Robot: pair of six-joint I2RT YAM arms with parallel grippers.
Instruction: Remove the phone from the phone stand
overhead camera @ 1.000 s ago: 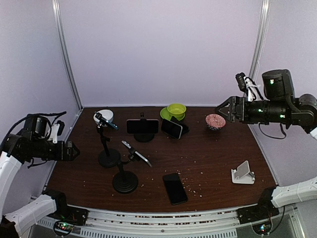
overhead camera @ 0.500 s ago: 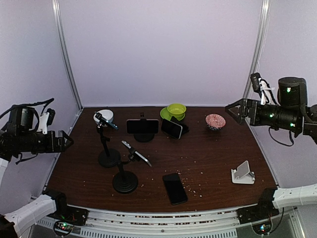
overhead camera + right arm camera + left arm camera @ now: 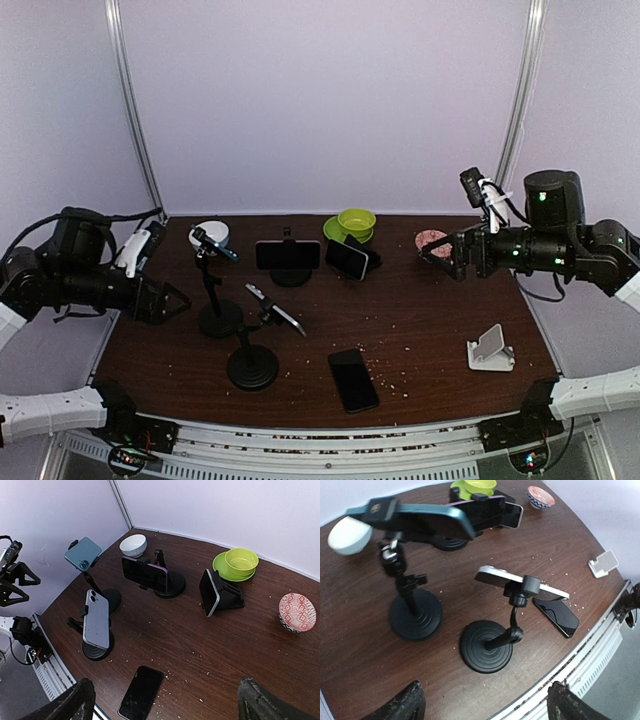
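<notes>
Left gripper (image 3: 178, 298) near teal phone (image 3: 215, 243)

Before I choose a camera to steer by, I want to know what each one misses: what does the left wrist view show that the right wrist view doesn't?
Only the left wrist view: the white stand, at the picture's right edge.
Both: the left hand, open, the blue phone on the tall stand, the silver phone on the short stand, the flat phone and the red bowl.
</notes>
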